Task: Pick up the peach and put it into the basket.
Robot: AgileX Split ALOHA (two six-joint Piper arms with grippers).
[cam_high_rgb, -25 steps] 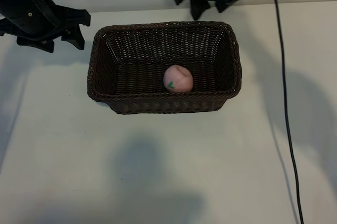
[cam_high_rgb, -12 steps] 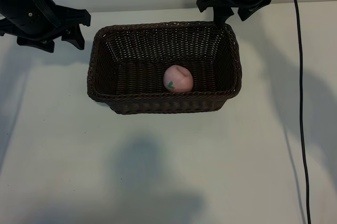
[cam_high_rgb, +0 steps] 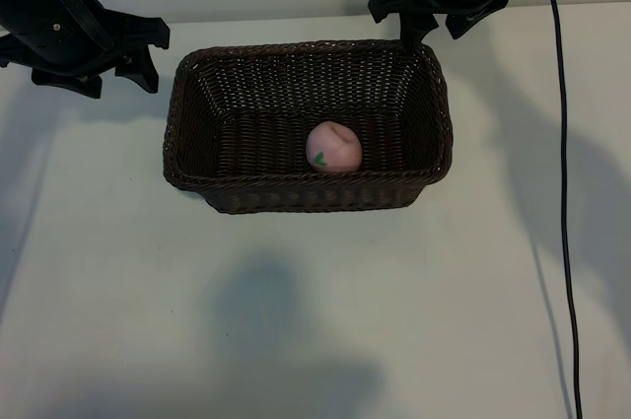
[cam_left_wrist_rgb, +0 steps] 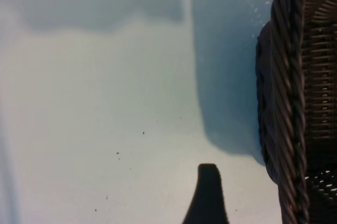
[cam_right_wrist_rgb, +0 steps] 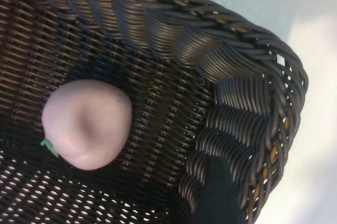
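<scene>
Resting inside the basket (cam_high_rgb: 187, 104), near its front wall, the peach (cam_high_rgb: 334, 147) is seen. Both grippers are held open and empty: right gripper (cam_high_rgb: 441, 5) above the basket's far corner, left gripper (cam_high_rgb: 94, 49) beside it. Withdrawal should be made clear of the rim.

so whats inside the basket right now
Only the peach lies inside the basket, on the woven floor near the wall facing the exterior camera. The rest of the floor looks bare; the strip right behind that near wall is hidden.
</scene>
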